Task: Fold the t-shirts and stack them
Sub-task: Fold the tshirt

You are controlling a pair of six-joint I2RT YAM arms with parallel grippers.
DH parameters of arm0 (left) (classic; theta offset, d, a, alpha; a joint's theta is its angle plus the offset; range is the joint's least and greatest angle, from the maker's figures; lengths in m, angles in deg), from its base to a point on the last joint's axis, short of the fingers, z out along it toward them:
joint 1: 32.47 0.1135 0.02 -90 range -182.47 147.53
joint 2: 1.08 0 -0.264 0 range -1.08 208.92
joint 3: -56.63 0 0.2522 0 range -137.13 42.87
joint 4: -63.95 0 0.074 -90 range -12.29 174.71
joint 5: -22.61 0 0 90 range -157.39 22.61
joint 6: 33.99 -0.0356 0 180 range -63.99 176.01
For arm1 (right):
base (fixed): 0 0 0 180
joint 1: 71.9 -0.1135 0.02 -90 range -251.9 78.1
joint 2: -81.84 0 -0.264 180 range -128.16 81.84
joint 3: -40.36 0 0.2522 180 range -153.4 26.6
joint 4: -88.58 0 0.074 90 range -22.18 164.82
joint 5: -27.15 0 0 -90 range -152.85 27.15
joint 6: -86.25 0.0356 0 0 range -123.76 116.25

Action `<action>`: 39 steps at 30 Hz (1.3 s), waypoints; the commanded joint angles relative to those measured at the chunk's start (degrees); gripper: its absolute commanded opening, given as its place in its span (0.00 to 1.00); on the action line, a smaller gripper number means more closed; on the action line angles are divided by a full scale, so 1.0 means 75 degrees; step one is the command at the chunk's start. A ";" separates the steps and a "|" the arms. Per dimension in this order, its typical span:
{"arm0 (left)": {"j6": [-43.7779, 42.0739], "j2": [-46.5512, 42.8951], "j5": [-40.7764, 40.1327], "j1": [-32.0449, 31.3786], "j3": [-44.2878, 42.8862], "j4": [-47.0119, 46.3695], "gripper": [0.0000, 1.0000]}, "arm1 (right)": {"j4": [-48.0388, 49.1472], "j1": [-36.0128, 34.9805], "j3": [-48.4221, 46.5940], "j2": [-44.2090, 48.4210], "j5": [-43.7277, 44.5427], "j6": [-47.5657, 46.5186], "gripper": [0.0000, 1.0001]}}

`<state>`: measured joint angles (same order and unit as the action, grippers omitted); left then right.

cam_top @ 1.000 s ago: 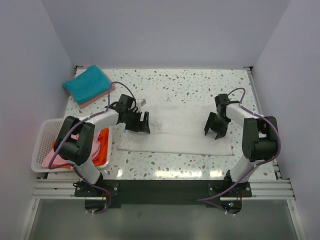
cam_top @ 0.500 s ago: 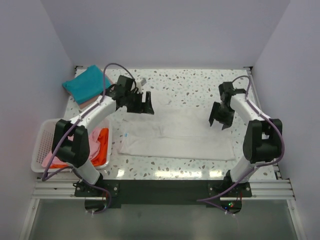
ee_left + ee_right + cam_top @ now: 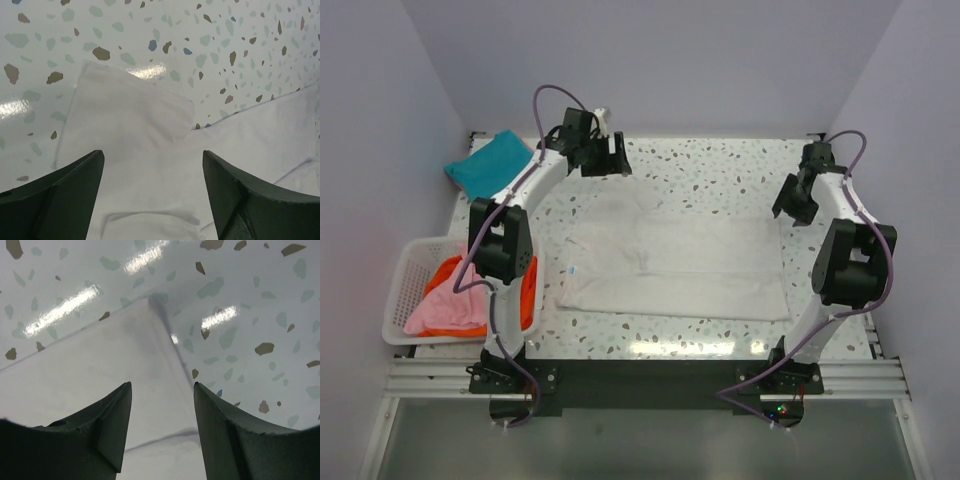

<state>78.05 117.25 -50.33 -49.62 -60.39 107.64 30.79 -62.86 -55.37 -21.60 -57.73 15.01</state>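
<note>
A white t-shirt (image 3: 675, 265) lies spread flat across the middle of the speckled table, folded lengthwise. My left gripper (image 3: 605, 160) hovers open above its far left part, over a sleeve (image 3: 132, 117) that sticks out onto the table. Over the shirt's far right corner (image 3: 150, 305) my right gripper (image 3: 792, 200) also stands open, holding nothing. A folded teal t-shirt (image 3: 490, 168) rests on a pink one at the far left. Pink (image 3: 445, 310) and orange (image 3: 525, 300) t-shirts lie crumpled in the basket.
The white lattice basket (image 3: 405, 275) stands at the near left edge. The enclosure's walls close in the table at the back and both sides. Purple cables loop off both arms.
Both arms have swung away from over the left and right halves of the white shirt toward the far edge, left to the far left, right to the far right corner. The shirt lies flat.
</note>
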 commanded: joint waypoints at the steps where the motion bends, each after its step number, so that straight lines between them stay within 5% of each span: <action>1: 0.0166 0.0406 -0.0189 0.0036 -0.1007 -0.0007 0.84 | 0.1122 0.0131 -0.0039 -0.0305 -0.0074 -0.0193 0.55; 21: 0.0201 0.1145 -0.0540 0.0083 -0.0997 -0.0335 0.83 | 0.2085 0.0201 -0.0004 -0.1653 -0.0472 -0.0428 0.40; 39: 0.0272 0.2223 -0.1782 0.0071 -0.1126 -0.2092 0.77 | 0.2320 0.0201 0.0371 -0.1665 -0.0964 -0.0287 0.07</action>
<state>79.47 133.44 -61.04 -49.47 -66.79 98.22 46.74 -61.33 -54.35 -33.95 -62.84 12.30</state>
